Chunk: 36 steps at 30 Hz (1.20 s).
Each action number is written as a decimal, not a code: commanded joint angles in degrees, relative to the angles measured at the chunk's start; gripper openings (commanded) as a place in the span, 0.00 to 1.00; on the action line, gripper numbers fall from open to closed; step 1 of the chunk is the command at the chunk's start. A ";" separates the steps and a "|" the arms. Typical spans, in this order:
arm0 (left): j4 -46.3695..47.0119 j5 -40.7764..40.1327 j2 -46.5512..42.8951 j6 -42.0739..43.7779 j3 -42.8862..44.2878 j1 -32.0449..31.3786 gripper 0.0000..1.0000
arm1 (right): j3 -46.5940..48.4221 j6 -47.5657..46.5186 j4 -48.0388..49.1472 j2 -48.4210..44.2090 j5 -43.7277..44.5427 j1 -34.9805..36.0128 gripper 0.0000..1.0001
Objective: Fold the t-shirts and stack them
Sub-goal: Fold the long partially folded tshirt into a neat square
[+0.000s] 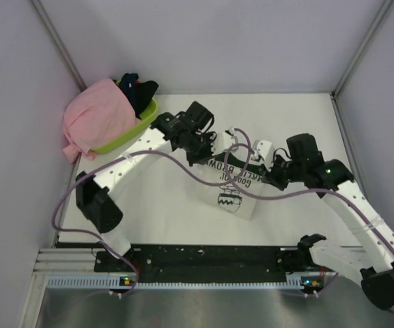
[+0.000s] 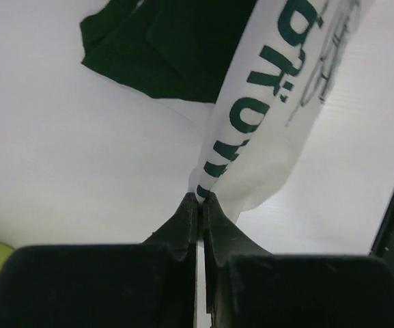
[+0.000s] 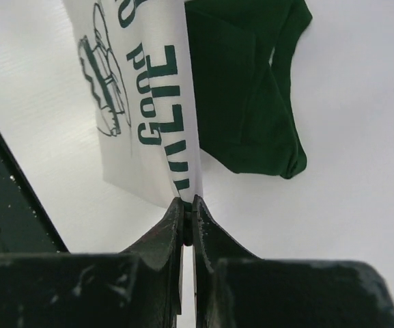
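The white t-shirt (image 1: 234, 195) with dark lettering hangs between both grippers over the middle of the table. My left gripper (image 1: 207, 152) is shut on a fold of it (image 2: 251, 130), its dark green sleeve (image 2: 169, 48) hanging behind it. My right gripper (image 1: 277, 171) is shut on another fold of it (image 3: 149, 102), with a green sleeve (image 3: 251, 89) beside it. The pink t-shirt (image 1: 95, 119) is draped over the basket at the back left. A dark t-shirt (image 1: 136, 89) lies in the basket.
A lime-green basket (image 1: 132, 133) stands at the back left against the wall. Grey walls close the sides and back. A black rail (image 1: 203, 256) with the arm bases runs along the near edge. Purple cables trail from both arms.
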 commanded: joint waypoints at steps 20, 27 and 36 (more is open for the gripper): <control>12.74 -18.63 38.67 1.90 29.72 4.16 0.00 | 10.27 9.28 7.12 34.06 4.26 -20.39 0.00; 20.90 -22.92 41.05 0.93 28.59 4.16 0.33 | 12.28 8.93 12.64 42.14 6.19 -21.27 0.19; 26.74 -21.03 29.56 -7.66 25.34 5.48 0.63 | 21.27 26.04 16.53 40.51 12.01 -24.96 0.26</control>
